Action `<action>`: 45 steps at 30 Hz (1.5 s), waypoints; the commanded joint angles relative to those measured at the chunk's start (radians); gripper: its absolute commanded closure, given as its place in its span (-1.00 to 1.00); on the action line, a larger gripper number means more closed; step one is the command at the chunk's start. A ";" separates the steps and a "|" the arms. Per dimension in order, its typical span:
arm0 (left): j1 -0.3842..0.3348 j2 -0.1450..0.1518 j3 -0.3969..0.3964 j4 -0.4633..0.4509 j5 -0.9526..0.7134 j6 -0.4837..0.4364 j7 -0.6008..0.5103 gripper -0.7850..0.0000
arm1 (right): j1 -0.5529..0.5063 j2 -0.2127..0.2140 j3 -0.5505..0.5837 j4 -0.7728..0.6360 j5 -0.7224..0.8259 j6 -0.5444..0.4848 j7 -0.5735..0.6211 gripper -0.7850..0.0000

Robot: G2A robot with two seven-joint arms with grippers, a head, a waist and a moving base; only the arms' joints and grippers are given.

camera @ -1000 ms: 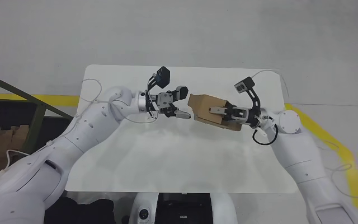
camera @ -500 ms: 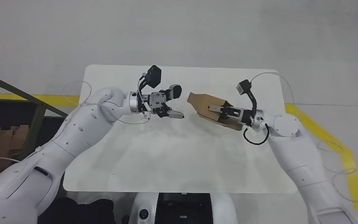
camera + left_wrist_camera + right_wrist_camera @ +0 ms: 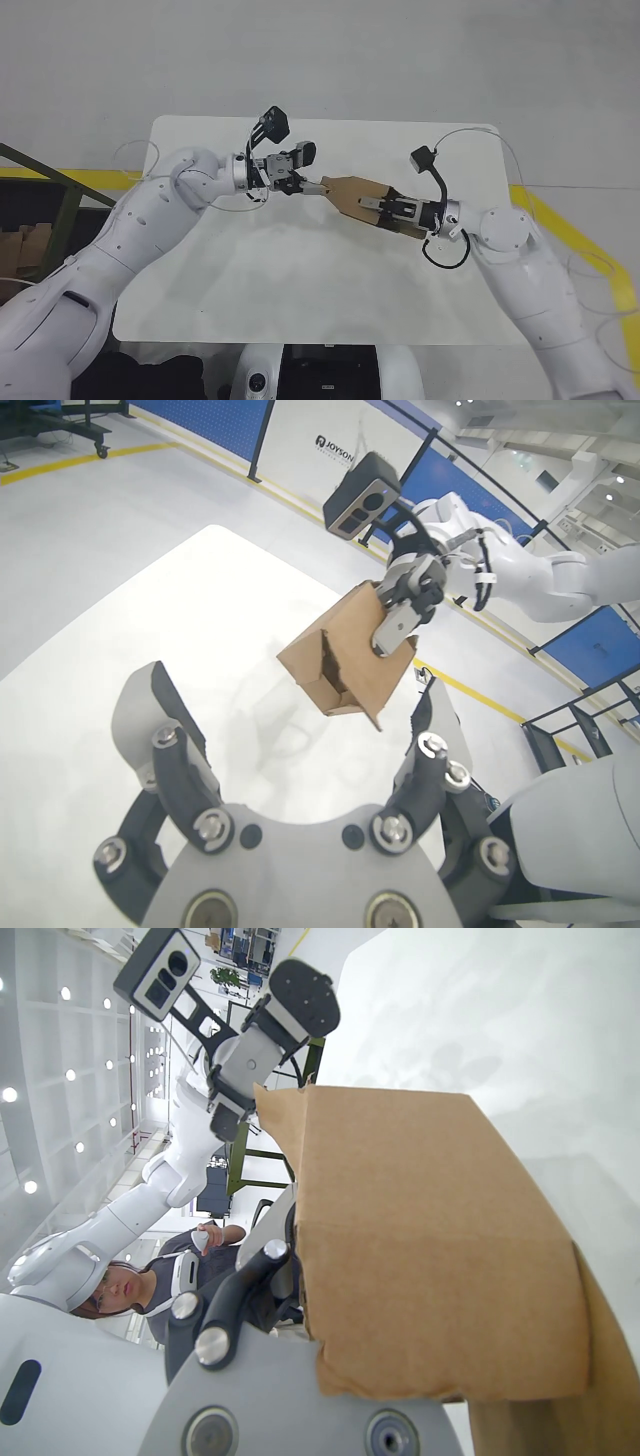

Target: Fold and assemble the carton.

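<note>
Carton [image 3: 356, 192] clamped in right gripper [image 3: 376, 203] above table [image 3: 200, 150] middle, open end facing wide-spread left gripper [image 3: 312, 170].

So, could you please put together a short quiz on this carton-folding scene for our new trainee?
1. Fill in the blank: the left end effector has its fingers ___ (open or shut).
2. Which one grips the carton? A) the left end effector B) the right end effector C) both
3. True or false: the carton lies flat on the table.
Key: 1 open; 2 B; 3 false, it is held in the air above the table.
</note>
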State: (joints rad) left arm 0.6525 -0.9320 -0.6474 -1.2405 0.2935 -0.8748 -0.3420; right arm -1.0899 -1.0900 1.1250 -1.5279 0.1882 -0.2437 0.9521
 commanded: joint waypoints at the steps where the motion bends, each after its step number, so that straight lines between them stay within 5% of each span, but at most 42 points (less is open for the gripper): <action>1: -0.004 -0.005 -0.001 0.003 0.003 0.018 -0.014 -1.00 | -0.004 0.001 0.003 -0.016 -0.003 0.003 0.002 1.00; 45: 0.006 -0.085 -0.026 0.093 -0.078 -0.088 -0.118 -1.00 | 0.103 -0.046 -0.085 0.162 0.446 -0.167 0.230 1.00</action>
State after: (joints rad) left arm 0.6589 -1.0158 -0.6731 -1.1472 0.2170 -0.9605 -0.4588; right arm -0.9879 -1.1350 1.0407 -1.3683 0.6315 -0.4096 1.1803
